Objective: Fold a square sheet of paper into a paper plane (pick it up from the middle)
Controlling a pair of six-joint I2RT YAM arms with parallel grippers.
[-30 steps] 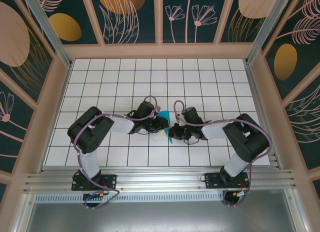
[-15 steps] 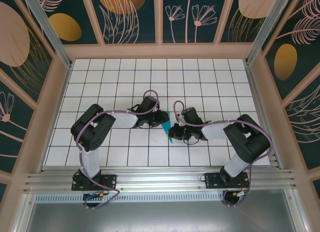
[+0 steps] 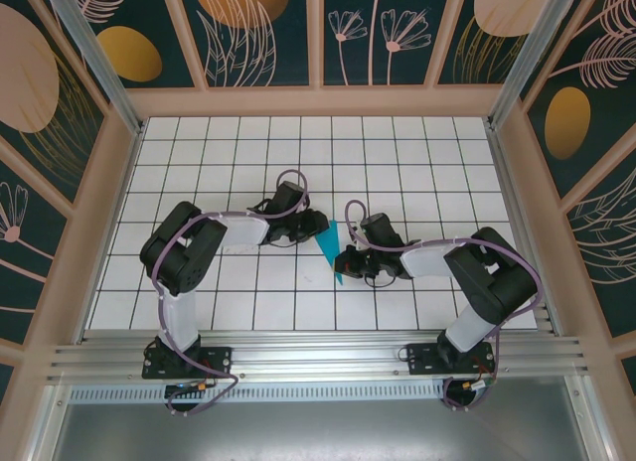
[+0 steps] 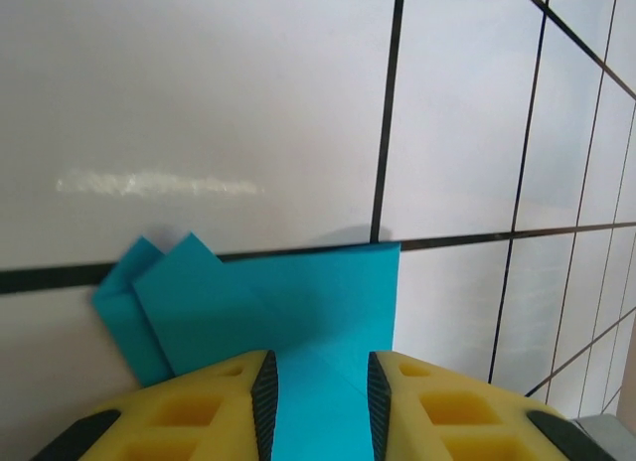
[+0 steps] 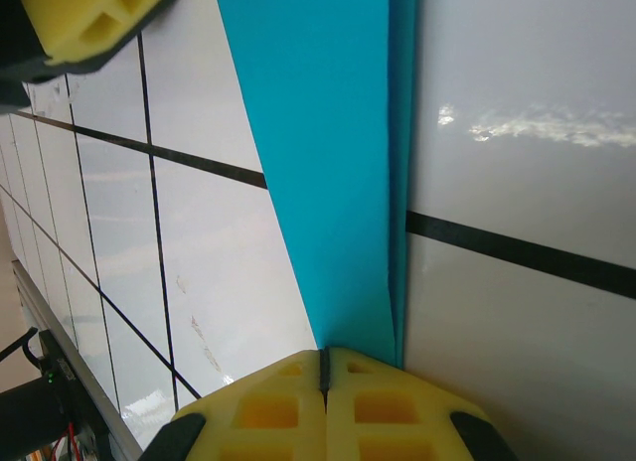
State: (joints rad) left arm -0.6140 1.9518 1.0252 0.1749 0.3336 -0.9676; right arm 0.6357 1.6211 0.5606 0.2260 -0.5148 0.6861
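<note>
Paper (image 3: 329,250), teal and folded into a narrow tapering strip, sits near the middle of the white gridded table (image 3: 417,173). From the top camera I see it running lengthwise between my two arms, its wider end toward the far side and its point toward the near side.

My left gripper (image 3: 318,224) is at the wider, far end. On the left wrist camera its yellow fingers (image 4: 264,391) stand apart, and the paper (image 4: 298,302) shows in the gap between them. The jaws are released and straddle the sheet. I cannot tell whether either pad touches it. Ahead of the fingers the paper lies across a black grid line, with two small folded corners sticking out on the left of that view.

My right gripper (image 3: 345,263) is at the pointed, near end. On the right wrist camera the jaws (image 5: 323,360) are clenched together with no gap, grasping the narrow tip of the paper (image 5: 328,163). The strip widens away from them, and a second layer shows as a thin band along its right edge. One yellow finger of the left gripper (image 5: 84,19) shows in the top-left corner of that view.
</note>
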